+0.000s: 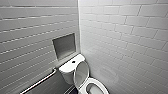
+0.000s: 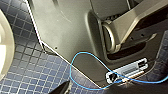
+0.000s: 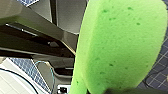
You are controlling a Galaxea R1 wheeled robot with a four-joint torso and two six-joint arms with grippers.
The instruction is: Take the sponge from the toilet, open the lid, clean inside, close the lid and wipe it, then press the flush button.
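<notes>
Right hand [image 3: 117,90] is closed on one end of the sponge [image 3: 120,45], holding it in the air over the dark blue tiled floor [image 3: 160,72]. Toilet [image 1: 67,71] sits in the tiled corner with the lid [image 1: 81,72] upright against the tank, bowl open, and the flush button [image 1: 73,61] centred on the tank top. Wall niche [image 1: 64,45] is above the tank, grab bar [image 1: 40,81] beside it.

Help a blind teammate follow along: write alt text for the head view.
A white toilet with its lid raised stands in the corner of a white-tiled room, with a dark flush button on the tank top. The left wall has a recessed niche above the tank and a metal grab bar lower down.
</notes>
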